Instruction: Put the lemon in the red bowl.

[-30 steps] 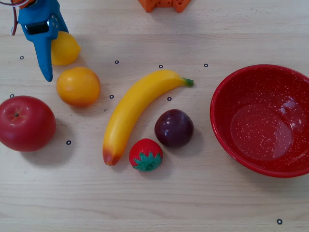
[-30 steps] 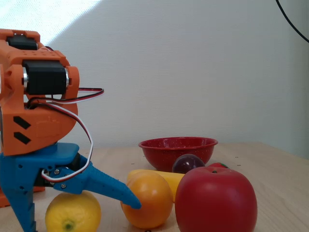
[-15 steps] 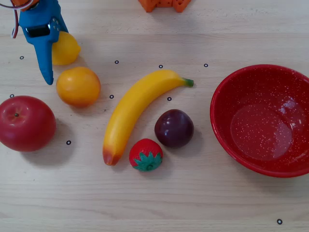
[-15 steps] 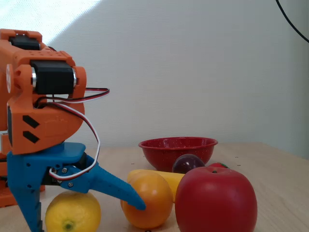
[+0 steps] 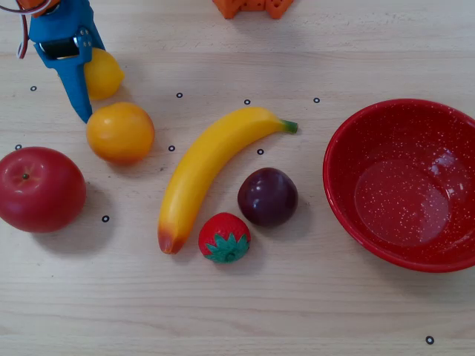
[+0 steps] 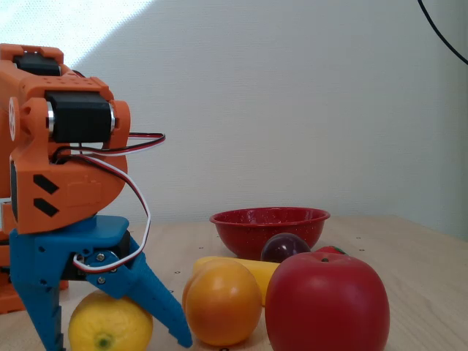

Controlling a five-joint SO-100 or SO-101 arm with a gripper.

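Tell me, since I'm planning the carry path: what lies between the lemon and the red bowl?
In the overhead view, the banana lies across the stretch between the lemon and the red bowl, with the plum just below it.

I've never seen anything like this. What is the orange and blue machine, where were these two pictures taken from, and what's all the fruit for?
It is a small robot arm; its blue claw is the grasping part. One picture looks straight down on the wooden table; the other is taken low, from the side. In the side view the claw straddles a lemon, fingers either side, not lifting it. Also on the table: an orange, a banana, an apple, a plum, a strawberry and an empty red bowl, where the lemon should go.
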